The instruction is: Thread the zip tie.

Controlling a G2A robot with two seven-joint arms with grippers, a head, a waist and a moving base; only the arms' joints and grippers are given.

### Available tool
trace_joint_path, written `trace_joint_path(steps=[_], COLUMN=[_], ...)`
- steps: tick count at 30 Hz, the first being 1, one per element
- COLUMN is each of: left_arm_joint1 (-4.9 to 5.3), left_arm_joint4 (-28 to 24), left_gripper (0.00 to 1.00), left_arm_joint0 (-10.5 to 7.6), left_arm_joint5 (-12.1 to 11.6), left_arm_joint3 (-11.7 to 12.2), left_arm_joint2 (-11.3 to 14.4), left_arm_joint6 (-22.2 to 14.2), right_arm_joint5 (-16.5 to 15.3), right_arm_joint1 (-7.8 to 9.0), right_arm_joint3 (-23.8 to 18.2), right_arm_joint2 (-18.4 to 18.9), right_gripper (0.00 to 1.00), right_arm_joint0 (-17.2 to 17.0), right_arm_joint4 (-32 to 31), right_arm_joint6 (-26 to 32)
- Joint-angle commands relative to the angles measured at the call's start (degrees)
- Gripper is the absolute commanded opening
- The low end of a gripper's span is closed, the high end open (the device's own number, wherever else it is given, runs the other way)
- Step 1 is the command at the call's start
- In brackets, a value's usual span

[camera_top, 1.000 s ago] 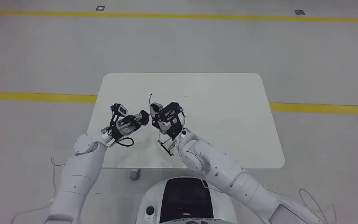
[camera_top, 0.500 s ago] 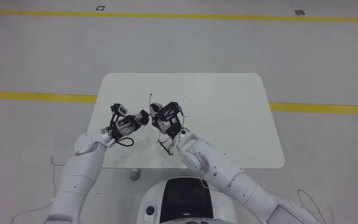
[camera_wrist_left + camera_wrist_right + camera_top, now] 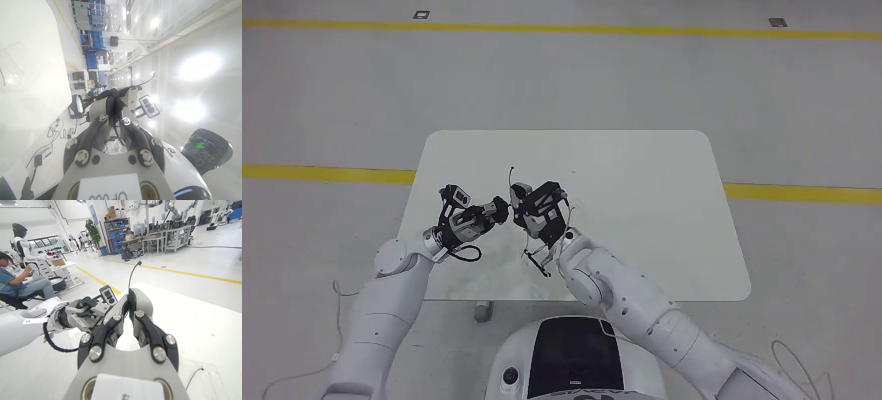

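Both arms met above the left half of the bench (image 3: pixel 662 200), roughly midway between its far and near edges. The right end effector (image 3: pixel 129 303) was clamped on the black zip tie (image 3: pixel 130 279), whose strap rose upright from the closed fingertips and curved to a small head at the top. The left end effector (image 3: pixel 113 96) sat tip to tip against it, fingers pressed together; whether they pinched the strap could not be told. A second thin black strap (image 3: pixel 194 374) lay on a clear sheet (image 3: pixel 208 370) near the bench's middle.
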Motion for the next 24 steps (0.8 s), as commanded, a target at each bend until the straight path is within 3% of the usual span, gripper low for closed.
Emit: trace_joint_path(steps=[1,24], left_arm_joint1=[0.00,0.00], left_arm_joint4=[0.0,0.0], left_gripper=[0.00,0.00], left_arm_joint0=[0.00,0.00], left_arm_joint5=[0.0,0.0], left_arm_joint3=[0.0,0.0], left_arm_joint2=[0.0,0.0], left_arm_joint6=[0.0,0.0], right_arm_joint5=[-0.1,-0.8], right_arm_joint1=[-0.12,-1.20], right_arm_joint3=[0.1,0.1], right_arm_joint2=[0.2,2.6], right_gripper=[0.00,0.00], right_arm_joint0=[-0.2,-1.9], right_arm_joint4=[-0.2,-3.2], right_arm_joint6=[0.1,1.2])
